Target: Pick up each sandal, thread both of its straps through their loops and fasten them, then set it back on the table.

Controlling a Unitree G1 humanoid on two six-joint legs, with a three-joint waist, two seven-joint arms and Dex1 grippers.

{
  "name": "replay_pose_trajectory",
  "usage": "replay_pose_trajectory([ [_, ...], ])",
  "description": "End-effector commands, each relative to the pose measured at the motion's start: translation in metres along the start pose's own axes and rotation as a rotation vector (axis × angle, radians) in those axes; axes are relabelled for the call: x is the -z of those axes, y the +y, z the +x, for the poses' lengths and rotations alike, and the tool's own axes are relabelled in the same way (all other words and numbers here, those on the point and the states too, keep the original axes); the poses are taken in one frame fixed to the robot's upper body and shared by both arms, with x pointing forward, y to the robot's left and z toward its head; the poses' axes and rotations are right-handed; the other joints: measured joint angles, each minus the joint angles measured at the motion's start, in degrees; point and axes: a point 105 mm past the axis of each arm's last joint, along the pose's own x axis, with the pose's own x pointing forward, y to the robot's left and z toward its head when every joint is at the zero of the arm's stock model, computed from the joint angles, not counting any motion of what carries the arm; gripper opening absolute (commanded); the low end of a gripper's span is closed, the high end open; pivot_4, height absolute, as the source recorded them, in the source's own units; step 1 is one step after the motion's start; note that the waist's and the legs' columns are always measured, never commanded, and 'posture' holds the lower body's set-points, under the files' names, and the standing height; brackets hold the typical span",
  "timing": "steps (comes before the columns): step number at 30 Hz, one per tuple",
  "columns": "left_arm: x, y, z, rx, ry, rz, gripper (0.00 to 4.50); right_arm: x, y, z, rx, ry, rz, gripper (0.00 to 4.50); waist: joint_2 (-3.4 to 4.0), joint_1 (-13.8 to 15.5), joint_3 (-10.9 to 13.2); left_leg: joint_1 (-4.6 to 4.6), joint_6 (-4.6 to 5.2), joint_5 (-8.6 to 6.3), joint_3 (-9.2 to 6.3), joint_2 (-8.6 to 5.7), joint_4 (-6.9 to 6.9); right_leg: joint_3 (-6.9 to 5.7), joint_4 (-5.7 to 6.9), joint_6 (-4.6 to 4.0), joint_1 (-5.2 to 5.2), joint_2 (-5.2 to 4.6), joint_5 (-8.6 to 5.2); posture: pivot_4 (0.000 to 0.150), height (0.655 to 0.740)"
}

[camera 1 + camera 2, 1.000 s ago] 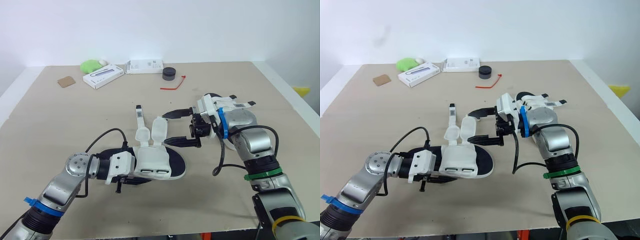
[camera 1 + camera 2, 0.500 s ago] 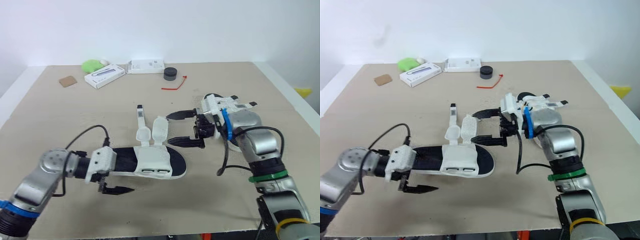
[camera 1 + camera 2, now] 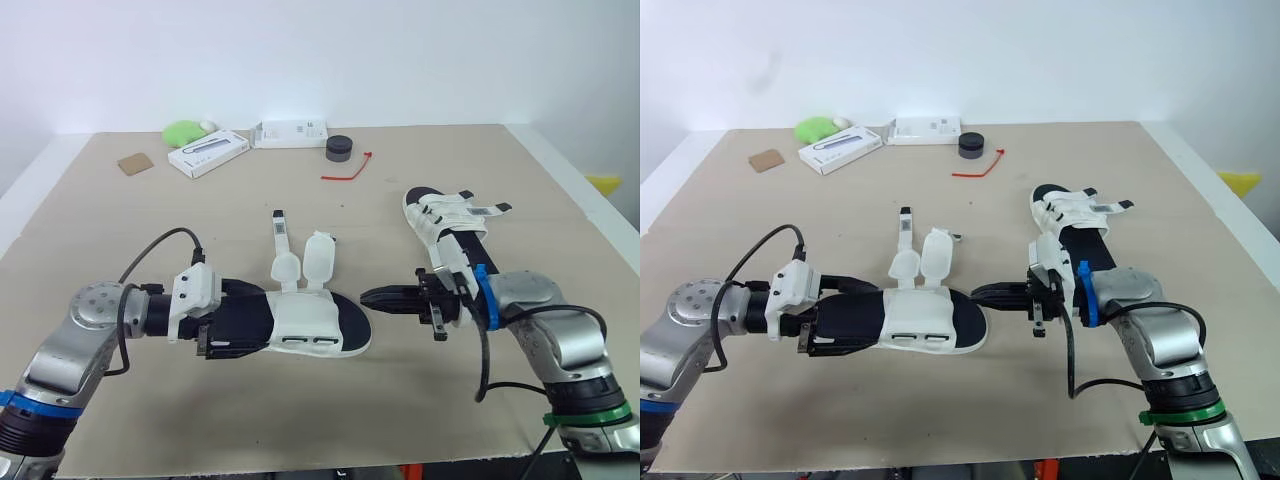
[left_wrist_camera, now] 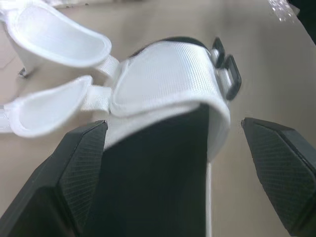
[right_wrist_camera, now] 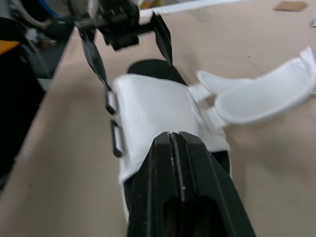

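Table (image 3: pixel 150 230) bearing an open-strapped sandal (image 3: pixel 310 322) at lower centre and a second sandal (image 3: pixel 450 225) at centre right; left gripper (image 3: pixel 232 322) fingers spread astride the former's heel, right gripper (image 3: pixel 368 297) fingers together at its toe.

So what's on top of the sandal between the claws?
A wide white fabric band crosses the black-soled sandal, its two white straps flipped open. The sole beneath the band is covered.

Table (image 3: pixel 560 200) | near sandal (image 3: pixel 300 325) | far sandal (image 3: pixel 445 215) | white box (image 3: pixel 207 152) | black puck (image 3: pixel 339 148) | red tie (image 3: pixel 348 168) | brown card (image 3: pixel 131 163)
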Motion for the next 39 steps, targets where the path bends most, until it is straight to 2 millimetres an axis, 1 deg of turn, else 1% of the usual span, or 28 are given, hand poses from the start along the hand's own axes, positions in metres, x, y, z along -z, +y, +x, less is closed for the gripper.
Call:
replay_pose_trajectory([
  [1, -0.011, 0.009, 0.003, -0.012, -0.032, 0.018, 4.5, 0.002, 0.005, 0.013, -0.013, 0.007, -0.043, 0.07, -0.01, 0.0, 0.0, 0.0, 0.02, 0.02, 0.01, 0.01, 0.01, 0.04, 0.0, 0.01, 0.01, 0.05, 0.03, 0.15, 0.74],
  [6, -0.018, 0.013, 0.009, -0.017, -0.051, 0.017, 4.5, 0.024, 0.007, 0.021, -0.017, 0.088, -0.064, 0.07, -0.01, 0.02, 0.0, 0.06, 0.03, 0.02, 0.0, 0.07, 0.01, 0.14, 0.0, 0.0, 0.08, 0.2, 0.01, 0.15, 0.74],
  [10, -0.02, 0.013, 0.012, -0.02, -0.058, 0.013, 4.5, 0.032, 0.005, 0.023, -0.008, 0.12, -0.071, 0.07, -0.01, 0.02, 0.0, 0.03, 0.03, 0.02, 0.01, 0.07, 0.01, 0.21, -0.01, -0.01, 0.05, 0.19, 0.01, 0.15, 0.74],
  [13, -0.021, 0.02, 0.013, -0.069, -0.076, -0.012, 4.5, 0.039, -0.004, 0.027, 0.023, 0.159, -0.078, 0.07, -0.02, 0.03, 0.0, 0.04, 0.03, 0.02, 0.0, 0.07, 0.02, 0.21, -0.01, 0.01, 0.06, 0.18, 0.02, 0.15, 0.74],
  [17, -0.016, 0.037, 0.01, -0.171, -0.095, -0.104, 4.5, 0.042, -0.004, 0.029, 0.016, 0.181, -0.088, 0.07, -0.04, 0.04, -0.01, 0.1, 0.03, 0.02, 0.04, 0.07, 0.02, 0.25, -0.01, 0.01, 0.1, 0.21, 0.06, 0.15, 0.74],
  [21, -0.004, 0.057, 0.006, -0.26, -0.086, -0.274, 4.5, 0.041, -0.004, 0.03, 0.012, 0.179, -0.105, 0.07, -0.05, 0.02, -0.01, 0.13, 0.03, 0.02, 0.04, 0.12, 0.02, 0.25, 0.0, -0.02, 0.11, 0.29, 0.08, 0.15, 0.74],
  [25, -0.007, 0.072, 0.006, -0.285, -0.137, -0.491, 4.5, 0.039, -0.005, 0.03, 0.008, 0.18, -0.126, 0.07, -0.09, 0.03, -0.01, 0.14, 0.03, 0.02, 0.03, 0.13, 0.03, 0.25, 0.01, -0.02, 0.12, 0.29, 0.08, 0.15, 0.74],
  [27, -0.006, 0.076, 0.006, -0.278, -0.148, -0.588, 4.5, 0.037, -0.006, 0.031, 0.009, 0.174, -0.135, 0.07, -0.1, -0.03, 0.0, 0.14, 0.03, 0.02, 0.04, 0.13, 0.03, 0.27, 0.01, -0.02, 0.11, 0.29, 0.08, 0.15, 0.74],
  [29, -0.003, 0.08, 0.009, -0.252, -0.157, -0.781, 4.5, 0.036, -0.006, 0.031, 0.007, 0.171, -0.141, 0.07, -0.1, -0.04, 0.0, 0.13, 0.03, 0.02, 0.03, 0.12, 0.03, 0.27, 0.01, -0.02, 0.11, 0.29, 0.09, 0.15, 0.74],
  [31, -0.003, 0.082, 0.012, -0.228, -0.166, -0.897, 4.5, 0.035, -0.006, 0.031, 0.005, 0.17, -0.145, 0.07, -0.11, -0.01, 0.0, 0.14, 0.03, 0.02, 0.0, 0.09, 0.03, 0.27, 0.04, -0.02, 0.13, 0.27, 0.09, 0.15, 0.74],
  [33, -0.004, 0.08, 0.013, -0.203, -0.157, -0.968, 4.5, 0.034, -0.007, 0.031, 0.004, 0.168, -0.148, 0.07, -0.11, -0.04, 0.0, 0.13, 0.03, 0.02, -0.04, 0.08, 0.03, 0.27, 0.04, -0.02, 0.11, 0.28, 0.09, 0.15, 0.74],
  [34, -0.003, 0.082, 0.013, -0.201, -0.158, -1.027, 4.5, 0.034, -0.007, 0.031, 0.006, 0.167, -0.15, 0.07, -0.11, -0.07, 0.0, 0.13, 0.03, 0.02, -0.05, 0.09, 0.03, 0.27, 0.04, -0.03, 0.11, 0.29, 0.1, 0.15, 0.74],
  [35, -0.001, 0.084, 0.013, -0.209, -0.154, -1.066, 4.5, 0.034, -0.007, 0.031, 0.006, 0.166, -0.152, 0.07, -0.11, -0.06, 0.0, 0.12, 0.03, 0.02, -0.07, 0.08, 0.03, 0.27, 0.05, -0.31, 0.11, 0.28, 0.26, 0.15, 0.74],
  [39, 0.003, 0.092, 0.013, -0.232, -0.177, -1.173, 4.5, 0.032, -0.007, 0.031, 0.006, 0.161, -0.157, 0.07, -0.11, -0.06, 0.0, 0.1, 0.0, 0.03, -0.13, 0.02, 0.03, 0.24, 0.04, -0.35, 0.1, 0.25, 0.28, 0.15, 0.74],
])
